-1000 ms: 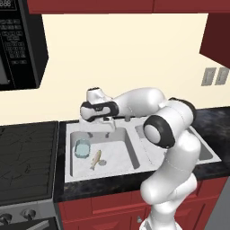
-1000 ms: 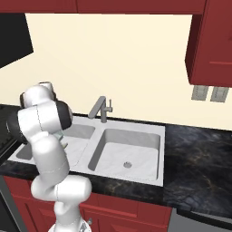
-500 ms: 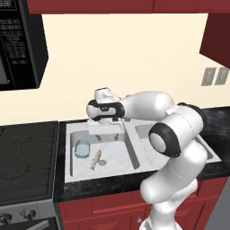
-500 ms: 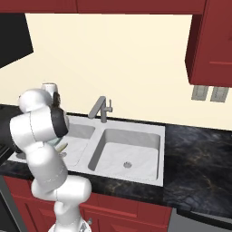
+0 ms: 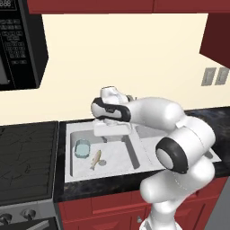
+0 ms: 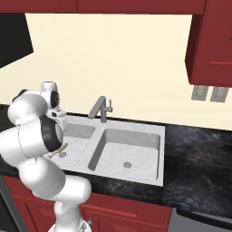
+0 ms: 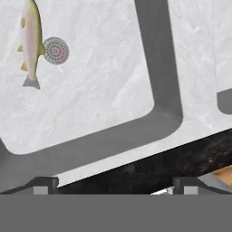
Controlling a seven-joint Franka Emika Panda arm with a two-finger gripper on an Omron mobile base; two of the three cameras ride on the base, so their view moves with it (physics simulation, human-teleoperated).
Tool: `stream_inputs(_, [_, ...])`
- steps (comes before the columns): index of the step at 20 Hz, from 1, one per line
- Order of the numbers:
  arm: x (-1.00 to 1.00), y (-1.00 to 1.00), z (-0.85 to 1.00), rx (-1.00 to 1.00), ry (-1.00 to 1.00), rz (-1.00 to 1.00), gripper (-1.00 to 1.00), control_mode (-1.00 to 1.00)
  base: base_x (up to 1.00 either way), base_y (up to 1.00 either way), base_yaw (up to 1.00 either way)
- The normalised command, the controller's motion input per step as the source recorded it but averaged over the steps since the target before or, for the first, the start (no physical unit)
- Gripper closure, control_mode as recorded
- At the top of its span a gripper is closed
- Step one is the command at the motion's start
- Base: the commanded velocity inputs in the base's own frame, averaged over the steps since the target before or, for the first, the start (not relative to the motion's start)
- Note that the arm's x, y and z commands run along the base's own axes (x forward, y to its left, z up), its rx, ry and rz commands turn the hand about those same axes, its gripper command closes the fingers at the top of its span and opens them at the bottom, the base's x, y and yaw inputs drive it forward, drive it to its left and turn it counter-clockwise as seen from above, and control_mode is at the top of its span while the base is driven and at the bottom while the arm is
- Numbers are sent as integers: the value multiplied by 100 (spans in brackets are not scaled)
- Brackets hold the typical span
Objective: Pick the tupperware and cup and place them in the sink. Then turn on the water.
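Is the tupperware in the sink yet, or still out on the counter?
In. The tupperware sits on the floor of the sink's left basin, beside the fish and near the drain.

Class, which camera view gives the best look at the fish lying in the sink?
The hand view: the fish appears large, from above, beside the drain. The left base view shows it small, near the tupperware. In the right base view it shows small, just right of the arm.
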Motion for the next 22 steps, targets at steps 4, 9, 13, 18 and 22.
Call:
stream_inputs(4, [-37,-12,33,0,0,3,-100,-100,0,0,0])
stream_inputs(9, [-39,-11,27,0,3,6,-100,-100,0,0,0])
stream_inputs(13, [-35,-6,17,1,2,12,-100,-100,0,0,0])
stream_inputs(18, [-31,-22,11,3,0,18,-100,-100,0,0,0])
stream_inputs(22, [-15,-15,15,5,-9,20,-100,-100,0,0,0])
